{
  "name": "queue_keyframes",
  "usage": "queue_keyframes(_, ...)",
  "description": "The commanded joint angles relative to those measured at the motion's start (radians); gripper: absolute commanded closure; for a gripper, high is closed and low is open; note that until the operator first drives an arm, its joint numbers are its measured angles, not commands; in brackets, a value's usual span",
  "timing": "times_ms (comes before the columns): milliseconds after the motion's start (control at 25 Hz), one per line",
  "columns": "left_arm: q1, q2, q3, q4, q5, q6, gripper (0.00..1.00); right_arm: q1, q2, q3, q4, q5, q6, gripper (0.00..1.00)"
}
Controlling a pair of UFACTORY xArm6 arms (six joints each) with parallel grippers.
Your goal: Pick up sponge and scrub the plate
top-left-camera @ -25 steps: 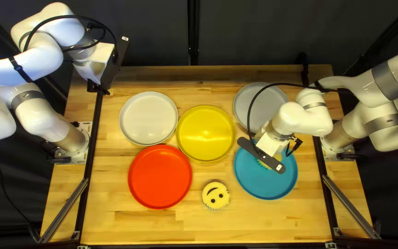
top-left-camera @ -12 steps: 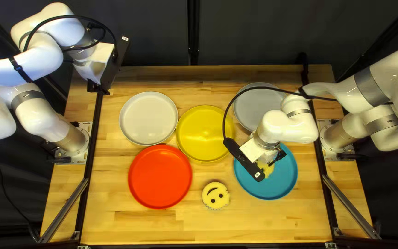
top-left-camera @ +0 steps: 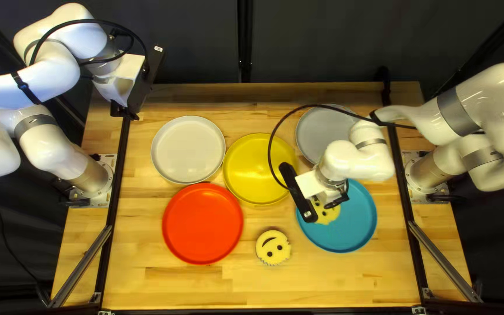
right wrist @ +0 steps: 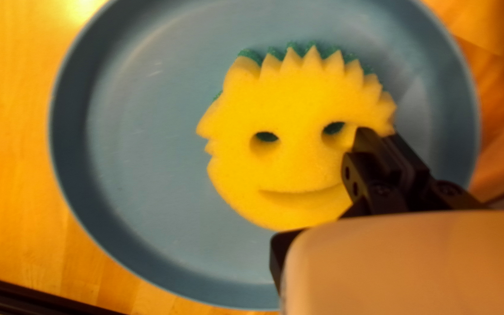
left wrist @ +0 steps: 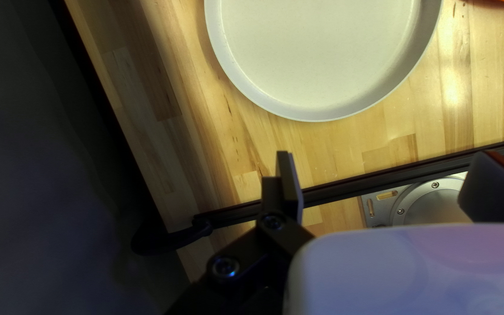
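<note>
Sponge (right wrist: pixel 287 163) pinched at edge in right gripper (top-left-camera: pixel 333 200), over blue plate (top-left-camera: pixel 357 224); left gripper (top-left-camera: pixel 130 113) wide.

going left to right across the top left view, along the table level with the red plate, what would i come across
a black rail → the red plate → the loose smiley sponge → the blue plate → another black rail
</note>
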Motion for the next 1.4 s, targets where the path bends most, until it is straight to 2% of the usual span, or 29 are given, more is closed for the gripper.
queue_keyframes(40,0.0,0.0,0.0,0.0,0.0,0.0,0.0,-0.013,-0.028,0.013,-0.021,0.017,0.02,1.0)
queue_keyframes(160,0.0,0.0,0.0,0.0,0.0,0.0,0.0,0.016,-0.053,0.043,-0.023,0.009,0.053,1.0)
queue_keyframes(320,0.0,0.0,0.0,0.0,0.0,0.0,0.0,0.104,-0.066,0.072,-0.02,-0.013,0.124,1.0)
queue_keyframes(600,0.0,0.0,0.0,0.0,0.0,0.0,0.0,0.23,-0.057,0.058,-0.02,-0.01,0.231,1.0)
queue_keyframes(680,0.0,0.0,0.0,0.0,0.0,0.0,0.0,0.241,-0.06,0.054,-0.025,-0.002,0.243,1.0)
queue_keyframes(760,0.0,0.0,0.0,0.0,0.0,0.0,0.0,0.236,-0.066,0.056,-0.032,0.005,0.239,1.0)
queue_keyframes(1000,0.0,0.0,0.0,0.0,0.0,0.0,0.0,0.115,-0.085,0.13,-0.054,-0.044,0.126,1.0)
queue_keyframes(1200,0.0,0.0,0.0,0.0,0.0,0.0,0.0,0.041,-0.129,0.164,-0.109,-0.032,0.091,1.0)
queue_keyframes(1400,0.0,0.0,0.0,0.0,0.0,0.0,0.0,0.044,-0.217,0.194,-0.155,0.022,0.127,1.0)
